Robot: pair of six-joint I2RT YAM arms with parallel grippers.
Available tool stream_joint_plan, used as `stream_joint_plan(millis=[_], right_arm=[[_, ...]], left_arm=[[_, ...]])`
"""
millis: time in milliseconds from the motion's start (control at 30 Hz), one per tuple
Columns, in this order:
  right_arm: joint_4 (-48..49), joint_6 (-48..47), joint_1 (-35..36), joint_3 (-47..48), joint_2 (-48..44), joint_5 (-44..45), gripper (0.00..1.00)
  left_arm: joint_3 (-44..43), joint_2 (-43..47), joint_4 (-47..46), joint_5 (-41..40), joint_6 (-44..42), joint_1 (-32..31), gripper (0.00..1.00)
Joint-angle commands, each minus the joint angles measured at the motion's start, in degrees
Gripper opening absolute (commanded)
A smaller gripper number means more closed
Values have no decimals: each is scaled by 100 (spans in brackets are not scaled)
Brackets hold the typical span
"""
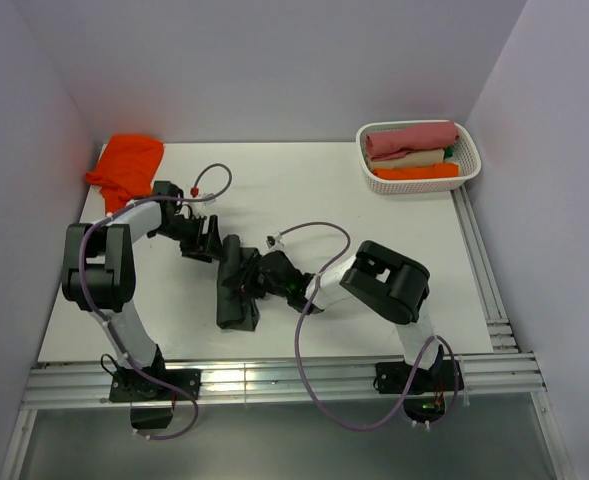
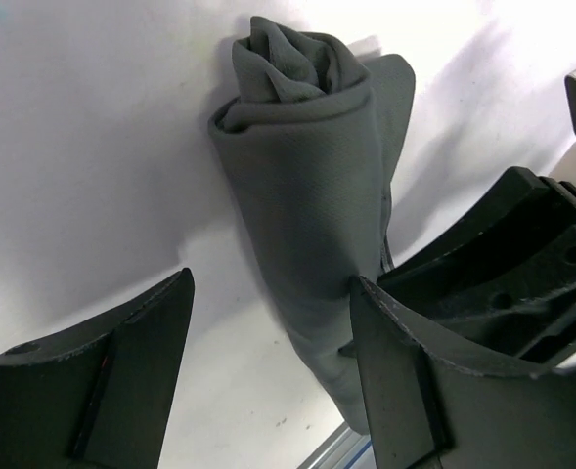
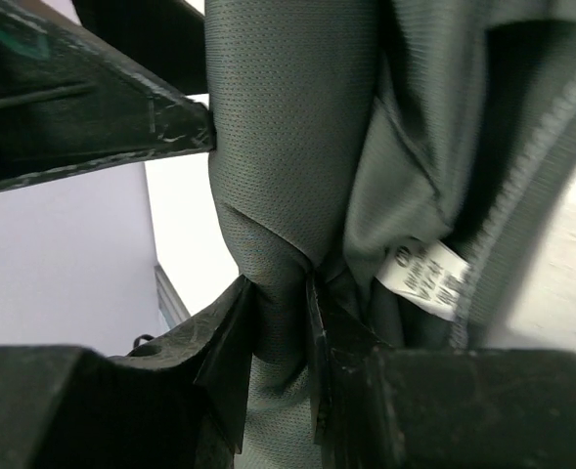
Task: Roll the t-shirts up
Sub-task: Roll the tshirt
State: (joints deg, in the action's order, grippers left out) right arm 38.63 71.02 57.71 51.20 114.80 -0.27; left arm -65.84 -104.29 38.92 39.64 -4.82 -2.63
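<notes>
A dark charcoal-grey cotton t-shirt (image 1: 239, 290) lies near the middle of the flat white table (image 1: 304, 190), wound into a long, fairly tight roll that runs from the centre towards the near edge. Its far end shows a bunched spiral of cloth in the left wrist view (image 2: 307, 225). The left gripper (image 1: 212, 240) sits at that far end with its two black fingers spread wide apart and nothing between them but the side of the roll and bare table (image 2: 268, 293). One finger (image 2: 395, 362) stands just beside the cloth, and whether it touches cannot be told. The right gripper (image 1: 259, 280) comes in from the right side of the roll and is clamped on the shirt. In its own wrist view (image 3: 276, 293) the two fingertips pinch a fold of the grey knit tightly between them, so that the cloth puckers at the bite. Just beside that pinch a small white neck label (image 3: 426, 278) with dark print peeks out from a looser layer of the shirt. A crumpled bright orange t-shirt (image 1: 126, 165) rests at the far left corner of the table, well apart from both grippers. At the far right corner stands a white perforated plastic basket (image 1: 469, 165) holding rolled cloths in pink (image 1: 409, 138), cream and orange.
</notes>
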Motion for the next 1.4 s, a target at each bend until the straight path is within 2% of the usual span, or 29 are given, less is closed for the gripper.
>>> stream_joint_plan(millis=[0, 200, 300, 367, 567, 833, 1133, 1367], right_arm=[[-164, 174, -14, -400, 174, 71, 26], [39, 403, -14, -664, 209, 98, 26], [-180, 412, -6, -629, 174, 159, 31], [-478, 386, 20, -594, 78, 299, 37], [-1901, 61, 152, -146, -318, 931, 51], [-3729, -220, 495, 662, -801, 1837, 59], [-5409, -335, 882, 1620, -1039, 2865, 61], [-6376, -615, 1163, 2719, -750, 3446, 53]], left_arm=[[-7, -109, -244, -149, 112, -132, 70], [-130, -197, -358, -588, 358, -510, 65], [-236, -232, -341, -913, 438, -668, 60], [-271, -223, -341, -1221, 438, -817, 56], [-271, -144, -332, -1809, 640, -1116, 53], [-280, -83, -314, -2153, 605, -1283, 52], [-315, -56, -314, -2285, 605, -1380, 52], [-350, -39, -288, -2303, 631, -1450, 53]])
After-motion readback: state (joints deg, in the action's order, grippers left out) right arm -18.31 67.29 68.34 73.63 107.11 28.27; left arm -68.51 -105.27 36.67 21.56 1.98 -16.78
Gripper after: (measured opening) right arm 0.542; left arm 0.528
